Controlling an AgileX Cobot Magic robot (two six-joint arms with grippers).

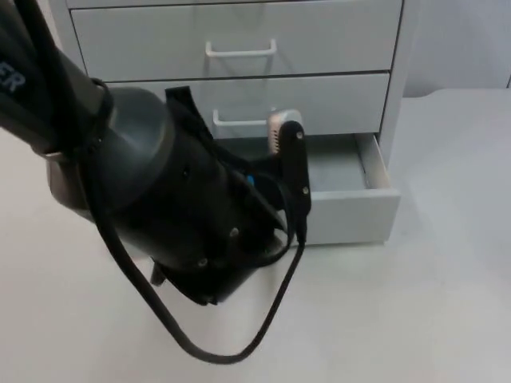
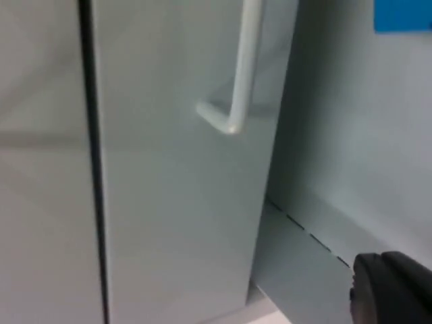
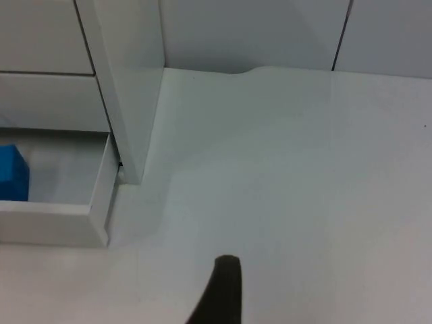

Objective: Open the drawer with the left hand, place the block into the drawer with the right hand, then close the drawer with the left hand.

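Note:
The white cabinet's (image 1: 319, 32) bottom drawer (image 1: 351, 211) stands pulled out. A blue block (image 3: 12, 174) lies inside it, near the drawer's middle, and the blue block (image 2: 403, 15) is also in the left wrist view. My left arm (image 1: 160, 199) hangs over the left half of the open drawer and hides it from above. My left gripper (image 2: 391, 290) is close to the middle drawer's front, just below its handle (image 2: 239, 74) and above the open drawer's inside. My right gripper (image 3: 221, 291) hovers over bare table to the right of the cabinet, away from the drawer (image 3: 47, 219).
Two shut drawers with white bar handles (image 1: 241, 51) sit above the open one. The cabinet's right side panel (image 3: 128, 81) stands next to the drawer's corner. White table (image 1: 447, 303) stretches to the front and right, with the grey wall (image 3: 270, 34) behind.

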